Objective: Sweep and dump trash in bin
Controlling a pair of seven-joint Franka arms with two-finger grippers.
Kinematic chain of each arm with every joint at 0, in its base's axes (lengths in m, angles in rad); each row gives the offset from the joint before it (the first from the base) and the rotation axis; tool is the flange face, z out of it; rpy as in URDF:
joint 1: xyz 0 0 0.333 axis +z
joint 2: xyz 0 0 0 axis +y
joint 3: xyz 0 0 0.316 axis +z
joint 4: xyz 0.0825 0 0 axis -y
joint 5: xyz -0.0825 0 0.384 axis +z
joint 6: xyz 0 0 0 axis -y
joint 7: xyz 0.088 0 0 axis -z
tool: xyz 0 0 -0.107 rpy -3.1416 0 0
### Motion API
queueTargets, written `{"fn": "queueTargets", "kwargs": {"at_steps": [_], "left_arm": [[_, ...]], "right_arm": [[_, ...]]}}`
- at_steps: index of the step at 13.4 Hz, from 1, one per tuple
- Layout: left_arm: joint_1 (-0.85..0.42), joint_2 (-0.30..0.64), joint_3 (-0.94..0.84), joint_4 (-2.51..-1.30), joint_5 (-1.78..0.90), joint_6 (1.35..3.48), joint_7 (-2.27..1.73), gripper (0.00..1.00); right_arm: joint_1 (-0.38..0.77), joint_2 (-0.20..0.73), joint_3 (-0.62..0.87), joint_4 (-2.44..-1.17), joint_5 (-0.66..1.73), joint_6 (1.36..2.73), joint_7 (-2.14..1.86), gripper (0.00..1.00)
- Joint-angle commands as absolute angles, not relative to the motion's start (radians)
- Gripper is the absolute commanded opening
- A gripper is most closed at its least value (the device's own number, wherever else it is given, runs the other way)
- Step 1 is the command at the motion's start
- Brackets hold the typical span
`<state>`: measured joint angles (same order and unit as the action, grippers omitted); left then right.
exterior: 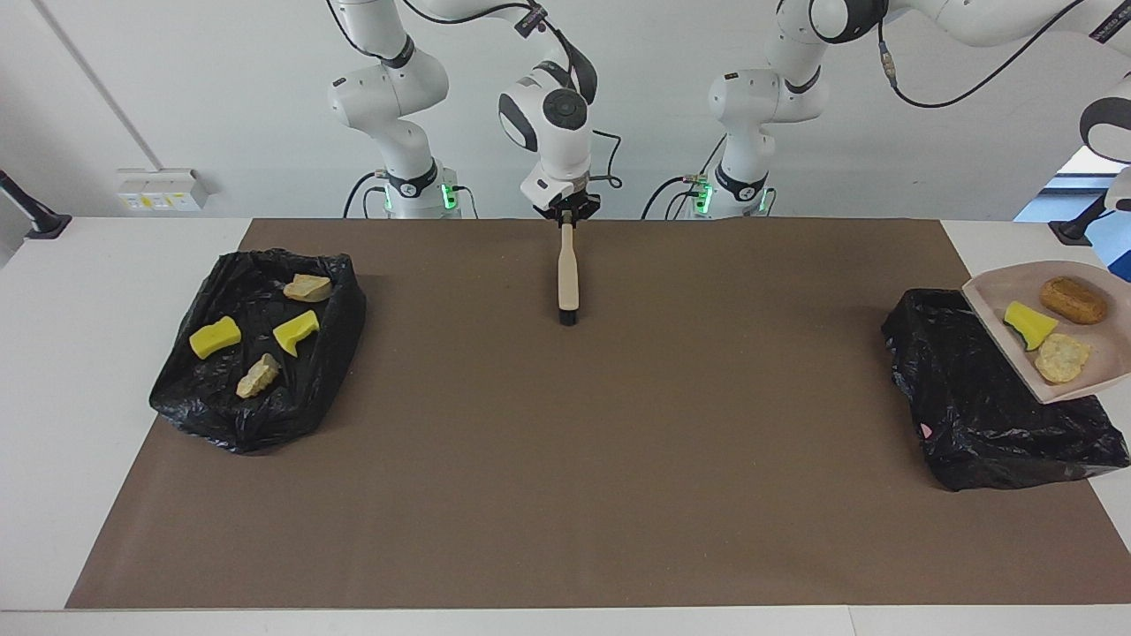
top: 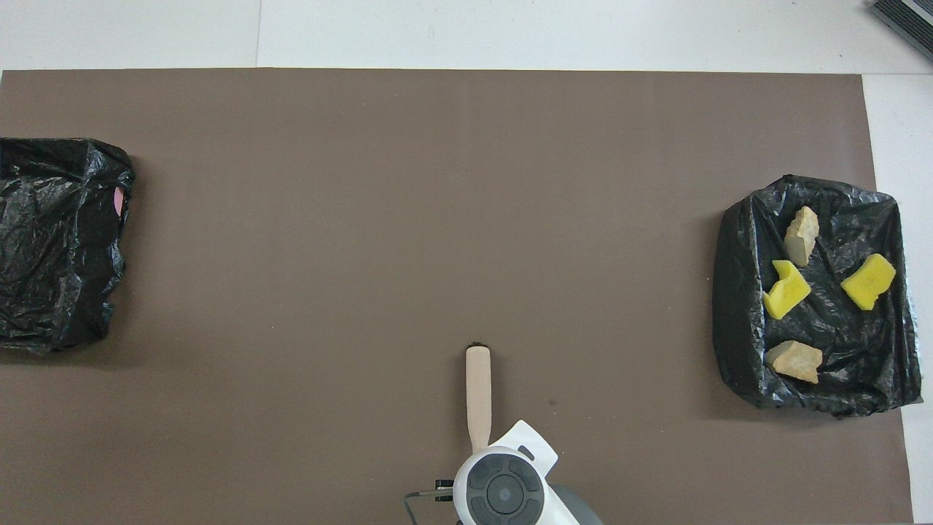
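Three scraps of trash (exterior: 1051, 331) are carried in a beige dustpan (exterior: 990, 305), which is held raised and tilted over the bin (exterior: 981, 415) lined in black at the left arm's end of the table (exterior: 565, 495). Four more scraps (exterior: 256, 331) lie in the second lined bin (exterior: 221, 415) at the right arm's end. The left pincer is out of view. The right pincer (exterior: 566, 215) is clamped on the brush (exterior: 567, 274) handle, bristles down on the table.
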<state>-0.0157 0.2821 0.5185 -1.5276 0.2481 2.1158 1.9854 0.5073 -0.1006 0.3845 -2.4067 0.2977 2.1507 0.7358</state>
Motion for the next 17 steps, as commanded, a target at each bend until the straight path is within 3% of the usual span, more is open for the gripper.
{"fn": "queueTargets", "kwargs": {"at_steps": [1, 2, 3, 4, 5, 6, 17], "left_arm": [[-0.002, 0.293, 0.522, -1.563, 0.340, 2.186, 1.994, 0.00], [-0.003, 0.296, 0.522, -1.592, 0.377, 2.233, 1.991, 0.00], [-0.003, 0.299, 0.522, -1.621, 0.412, 2.281, 1.985, 0.00], [0.000, 0.301, 0.522, -1.640, 0.451, 2.321, 1.970, 0.00], [0.000, 0.302, 0.522, -1.653, 0.495, 2.354, 1.962, 0.00], [0.000, 0.308, 0.522, -1.661, 0.532, 2.370, 1.945, 0.00], [-0.020, 0.275, 0.512, -1.666, 0.868, 2.352, 1.828, 0.00]], "right_arm": [[0.511, -0.100, 0.383, -2.424, 0.296, 2.178, 0.730, 0.00], [0.511, -0.098, 0.383, -2.424, 0.296, 2.178, 0.720, 0.04], [0.511, -0.092, 0.383, -2.422, 0.296, 2.178, 0.716, 0.19], [0.509, -0.087, 0.383, -2.419, 0.296, 2.180, 0.716, 0.50], [0.509, -0.086, 0.383, -2.415, 0.292, 2.180, 0.715, 0.92], [0.511, -0.083, 0.383, -2.407, 0.278, 2.180, 0.715, 1.00], [0.305, 0.044, 0.376, -2.146, 0.036, 2.138, 0.661, 1.00]]}}
